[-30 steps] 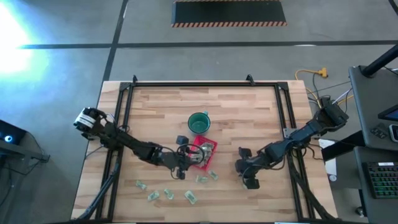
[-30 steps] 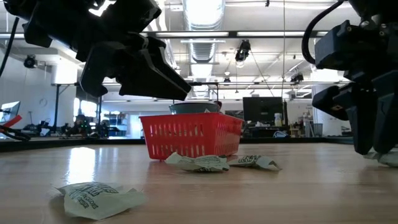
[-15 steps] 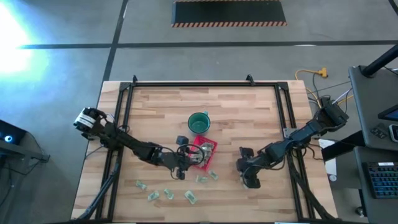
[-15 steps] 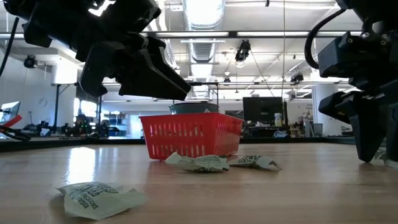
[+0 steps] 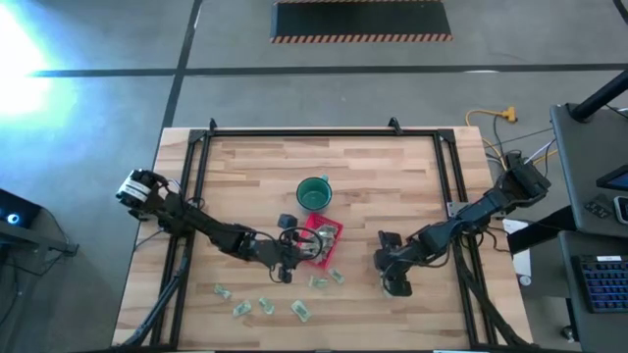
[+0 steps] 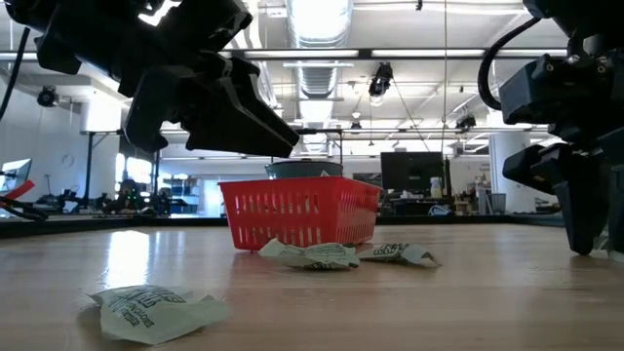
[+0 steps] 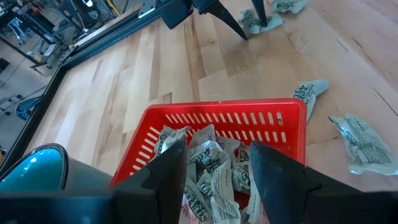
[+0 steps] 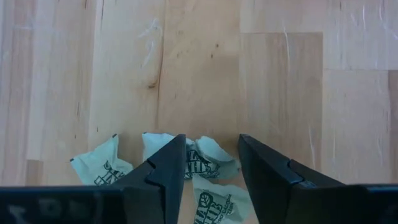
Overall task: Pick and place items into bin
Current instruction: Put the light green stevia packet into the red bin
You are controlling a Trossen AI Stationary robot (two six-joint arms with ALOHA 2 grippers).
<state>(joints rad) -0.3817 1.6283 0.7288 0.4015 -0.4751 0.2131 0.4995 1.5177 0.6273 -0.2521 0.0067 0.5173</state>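
The red bin [image 5: 329,232] stands at the table's middle and holds several green-and-white wrapped items [image 7: 214,177]. My left gripper [image 7: 214,155] hovers open over the bin's near-left side [image 5: 299,247]. My right gripper [image 8: 211,144] points down, open, right of the bin [image 5: 394,284]. Its fingers stand on either side of one wrapped item [image 8: 202,160] that lies flat on the wood. Two more items [image 8: 99,169] [image 8: 214,202] lie beside that one. Other items [image 5: 301,310] lie along the table's near edge. My right gripper comes from above with its open fingers [image 8: 171,162] astride the wrapped item [image 8: 198,155] lying on the table. I cannot tell whether the fingers touch it.
A round dark-green cup [image 5: 314,193] stands just beyond the bin. Two items [image 6: 312,253] [image 6: 400,253] lie right in front of the bin. Another item [image 6: 146,310] lies near the front edge. A black frame [image 5: 201,147] borders the table.
My right gripper has stayed over the same spot and tipped a little. The pale item that showed beside its fingers in the low view is now hidden behind them. My left gripper has kept still over the bin.
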